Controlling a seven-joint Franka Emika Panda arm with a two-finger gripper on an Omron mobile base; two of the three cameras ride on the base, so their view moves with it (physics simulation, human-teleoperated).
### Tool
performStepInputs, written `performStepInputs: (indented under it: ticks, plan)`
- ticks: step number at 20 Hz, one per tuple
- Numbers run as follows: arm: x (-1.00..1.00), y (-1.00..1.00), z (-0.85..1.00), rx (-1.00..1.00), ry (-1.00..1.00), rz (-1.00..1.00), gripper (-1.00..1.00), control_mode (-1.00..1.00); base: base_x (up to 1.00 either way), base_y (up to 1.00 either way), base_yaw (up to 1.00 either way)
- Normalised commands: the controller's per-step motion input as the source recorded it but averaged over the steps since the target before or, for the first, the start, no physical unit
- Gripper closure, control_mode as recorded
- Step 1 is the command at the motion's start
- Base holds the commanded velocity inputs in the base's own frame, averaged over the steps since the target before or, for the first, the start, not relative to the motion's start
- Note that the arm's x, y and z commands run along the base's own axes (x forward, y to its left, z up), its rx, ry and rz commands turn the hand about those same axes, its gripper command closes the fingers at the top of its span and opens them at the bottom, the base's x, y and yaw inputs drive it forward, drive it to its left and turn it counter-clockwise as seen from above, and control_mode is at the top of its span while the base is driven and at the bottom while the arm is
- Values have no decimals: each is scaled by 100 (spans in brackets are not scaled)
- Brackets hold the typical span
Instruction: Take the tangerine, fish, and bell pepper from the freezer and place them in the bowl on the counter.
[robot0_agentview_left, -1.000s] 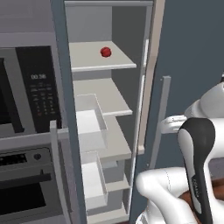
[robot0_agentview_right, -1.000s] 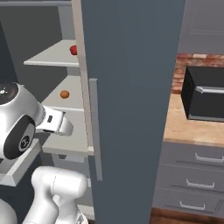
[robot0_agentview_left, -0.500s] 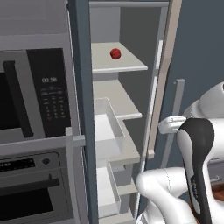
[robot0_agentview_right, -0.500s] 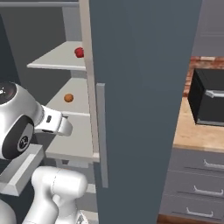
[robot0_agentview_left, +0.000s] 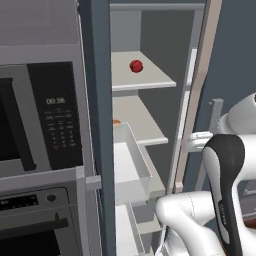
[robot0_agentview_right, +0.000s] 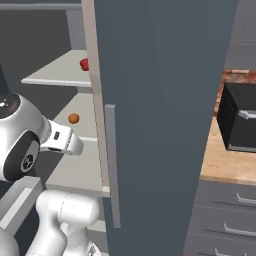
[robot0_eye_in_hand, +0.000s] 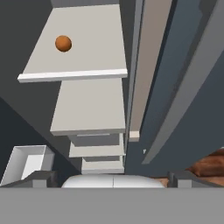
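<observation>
The freezer (robot0_agentview_left: 100, 125) stands open, its door (robot0_agentview_right: 160, 115) swung wide. A red bell pepper (robot0_agentview_left: 135, 66) rests on the upper shelf, half hidden by the door edge in the right base view (robot0_agentview_right: 84, 64). One shelf lower lies the tangerine (robot0_agentview_right: 73, 118), a small orange ball, far up the shelf in the hand view (robot0_eye_in_hand: 63, 43). My gripper (robot0_eye_in_hand: 113, 178) is open and holds nothing, hanging outside the freezer in front of the shelves, well short of the tangerine. The counter (robot0_agentview_right: 220, 162) shows to the right of the door. The fish and the bowl are out of view.
A clear drawer (robot0_agentview_left: 131, 165) juts out from the freezer's middle. A black-fronted microwave (robot0_agentview_left: 40, 120) and an oven (robot0_agentview_left: 35, 230) flank the freezer's left. On the counter sits a black box appliance (robot0_agentview_right: 242, 117), with grey drawers (robot0_agentview_right: 225, 225) beneath.
Both base views have shifted and the freezer now looms larger, so the base has driven closer. The fruit has not moved on its shelves. My gripper stays open.
</observation>
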Motion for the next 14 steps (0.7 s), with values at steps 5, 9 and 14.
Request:
performStepInputs:
  ticks: [5,9,14]
  plan:
    - [0,0,0,0,0,0,-100,100,21,16,0]
    - [0,0,0,0,0,0,-100,100,15,21,0]
    - [0,0,0,0,0,0,-100,100,25,27,0]
